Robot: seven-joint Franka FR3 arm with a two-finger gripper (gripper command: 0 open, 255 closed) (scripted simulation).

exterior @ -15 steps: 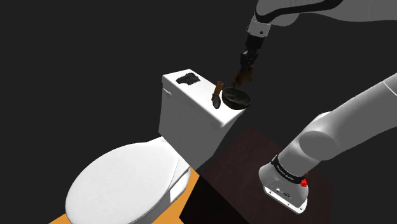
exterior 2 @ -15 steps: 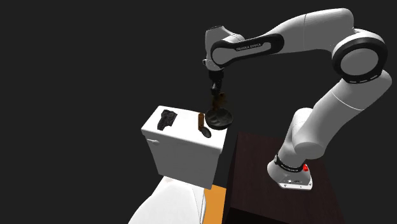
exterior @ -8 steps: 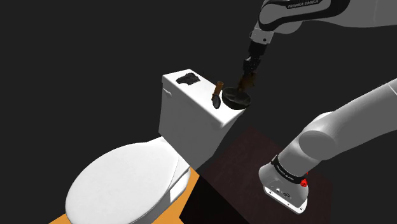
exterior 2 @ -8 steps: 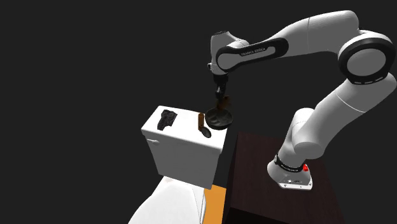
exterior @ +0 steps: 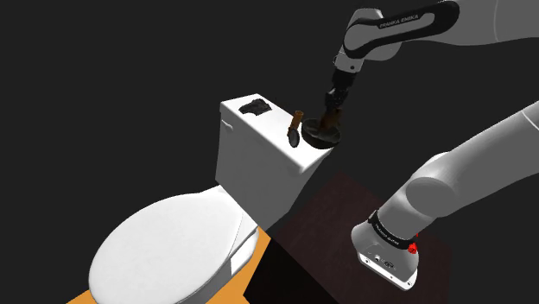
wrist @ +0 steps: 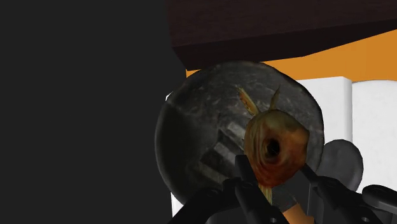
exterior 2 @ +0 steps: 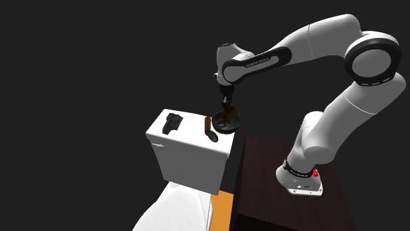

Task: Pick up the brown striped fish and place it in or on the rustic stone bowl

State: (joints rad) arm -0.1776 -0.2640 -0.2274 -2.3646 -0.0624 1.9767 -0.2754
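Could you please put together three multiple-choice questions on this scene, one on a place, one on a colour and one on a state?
1. Where does the bowl stand?
A) on the toilet tank
B) on the toilet seat
C) on the floor

2. What colour is the fish?
A) blue
B) brown
C) green

3. How is the claw?
A) open and empty
B) shut on nothing
C) shut on the fish

Answers:
1 A, the dark bowl sits at a corner of the white tank's top.
2 B, the wrist view shows the fish brown with orange tints.
3 C, the claw clasps the fish from both sides, just over the bowl.
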